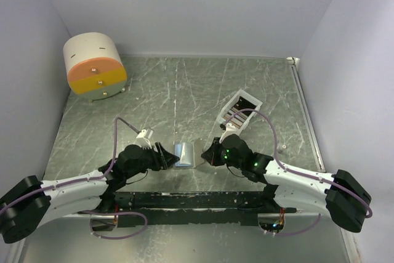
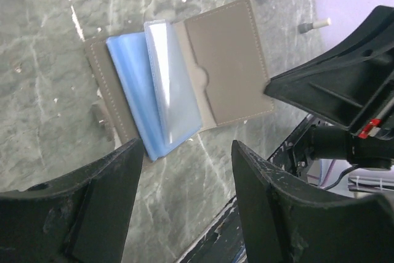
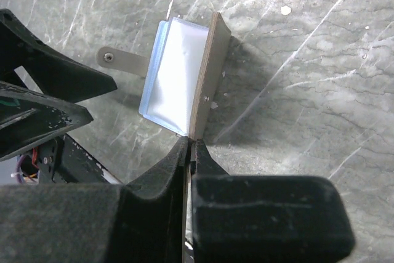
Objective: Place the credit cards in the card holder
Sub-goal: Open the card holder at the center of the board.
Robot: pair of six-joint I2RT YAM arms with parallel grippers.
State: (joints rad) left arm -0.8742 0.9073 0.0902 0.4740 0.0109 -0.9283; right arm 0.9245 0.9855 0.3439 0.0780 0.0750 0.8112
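The card holder (image 1: 184,154) lies open on the green marbled surface (image 1: 184,90) between the two arms, its light blue sleeves fanned up. The right claw (image 3: 189,152) has its fingers pressed together on the edge of the taupe cover, pinching it. The left claw (image 2: 184,158) is spread and empty just beside the holder's other side, while farther back on the right the credit cards (image 1: 234,115) sit in a white slotted tray (image 1: 249,98) and a cream-and-orange drum (image 1: 94,66) stands in the far left corner.
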